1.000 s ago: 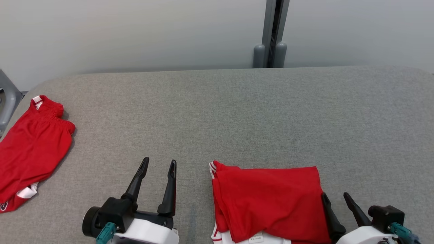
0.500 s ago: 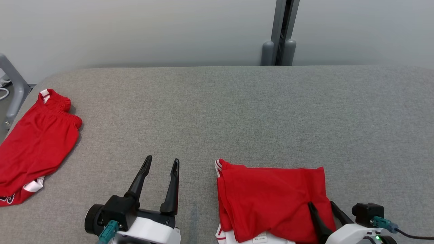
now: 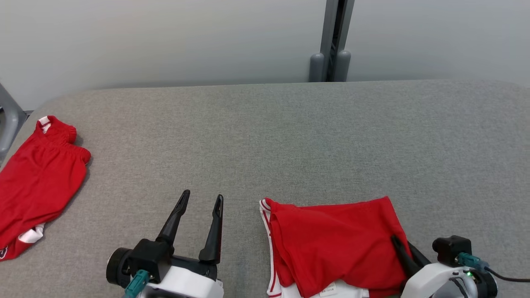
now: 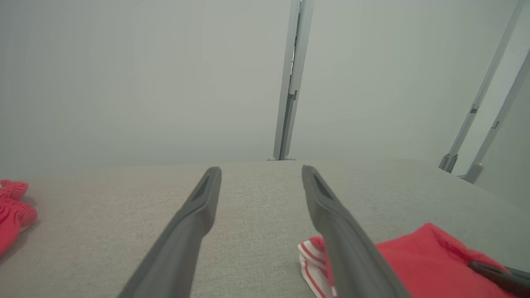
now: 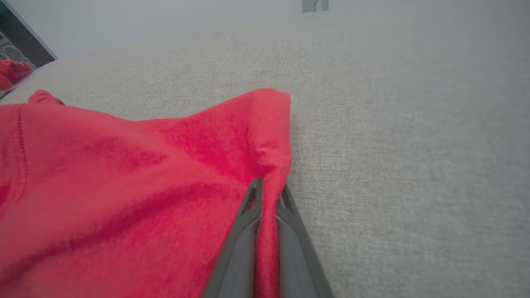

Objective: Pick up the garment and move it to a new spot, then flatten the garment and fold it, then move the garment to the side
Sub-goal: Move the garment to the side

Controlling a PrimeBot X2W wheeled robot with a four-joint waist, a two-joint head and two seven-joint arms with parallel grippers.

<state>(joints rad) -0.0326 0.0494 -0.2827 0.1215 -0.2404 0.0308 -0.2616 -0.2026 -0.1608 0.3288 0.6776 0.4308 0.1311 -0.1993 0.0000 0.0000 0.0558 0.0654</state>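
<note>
A folded red garment (image 3: 331, 244) with white striped trim lies on the grey table (image 3: 290, 136) near the front edge, right of centre. My right gripper (image 3: 401, 245) is shut on the garment's right edge; the right wrist view shows red cloth (image 5: 145, 186) pinched between the two fingers (image 5: 242, 231) and its far corner raised a little. My left gripper (image 3: 202, 199) hovers open to the left of the garment, holding nothing. In the left wrist view its fingers (image 4: 186, 236) spread wide, with the garment (image 4: 418, 265) at the lower right.
A second red garment (image 3: 37, 182) with white trim lies at the table's left edge. A grey post (image 3: 331, 41) stands behind the table against a pale wall. A grey frame piece (image 3: 8, 120) shows at the far left.
My right gripper moved in over the garment's right edge and shut on it, and the far right corner has lifted slightly. The head camera swung a little. The left gripper barely moved.
</note>
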